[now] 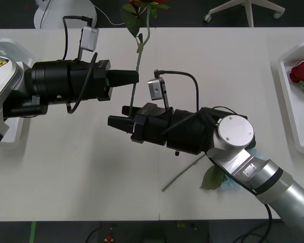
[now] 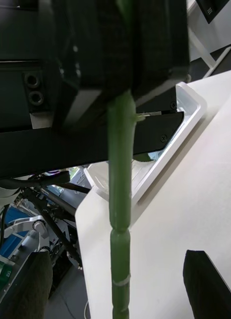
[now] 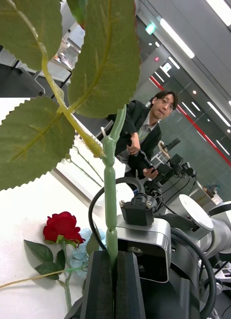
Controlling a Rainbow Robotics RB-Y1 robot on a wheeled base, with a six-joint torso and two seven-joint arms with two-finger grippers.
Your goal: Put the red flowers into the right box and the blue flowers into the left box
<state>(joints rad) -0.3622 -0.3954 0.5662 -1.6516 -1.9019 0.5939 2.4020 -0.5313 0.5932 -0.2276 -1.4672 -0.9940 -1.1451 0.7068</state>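
On the broad white table [image 1: 66, 177] the step in hand looks like a handover. The black left gripper [image 1: 134, 77], reaching in from 9 o'clock, is clamped tight on the thin green stem of a red artificial rose [image 1: 140, 48] held upright near the table's middle. The black right gripper [image 1: 119, 116], coming from 4 o'clock, has its fingers spread wide on either side of that stem, just below the left grip. To do this well, the right gripper should close squarely on the stem, centred in its pads. The left should let go only once that hold is firm, or the rose may tip or spin. From there the carry goes to the shallow white translucent right box [image 1: 286, 91] at 3 o'clock, which has one red rose [image 1: 300, 71] inside. The matching left box [image 1: 17, 50] at 9 o'clock is mostly hidden behind the left arm, so its contents cannot be told. The held rose's bloom is cut off at 12 o'clock. Another red rose [image 3: 60, 227] lies on the table at about 5 o'clock, largely under the right arm. Beside it is a scrap of fluffy pale-blue flower [image 1: 230, 186]; how many blue heads lie there cannot be made out.
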